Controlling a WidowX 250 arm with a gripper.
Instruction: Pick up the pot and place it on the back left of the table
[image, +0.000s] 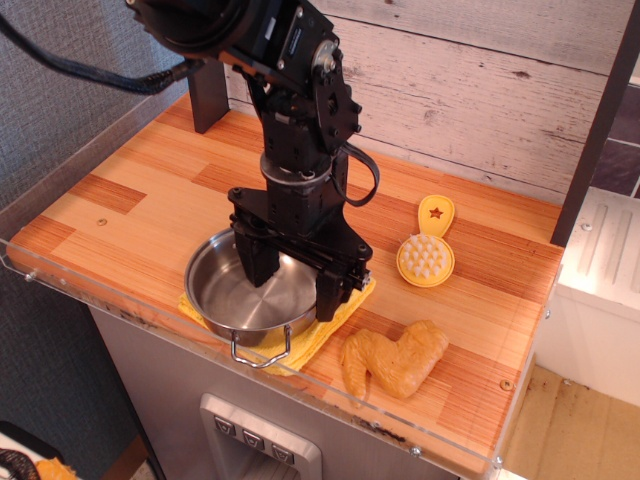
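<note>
The shiny steel pot (235, 300) sits on a yellow cloth (322, 328) near the front edge of the striped wooden table (130, 190). One wire loop handle (262, 352) points toward the front. My black gripper (295, 283) is low over the pot's right side. Its jaws are apart and straddle the rim: the left finger (256, 262) is inside the pot, the right finger (331, 292) is outside over the cloth. I cannot tell whether either finger touches the rim. The pot's back handle is hidden behind the gripper.
A yellow brush with white bristles (427, 252) lies to the right of the gripper. An orange heart-shaped toy (395, 360) lies at the front right. A clear acrylic rim (90, 285) runs along the table edges. A dark post (207, 85) stands at the back left.
</note>
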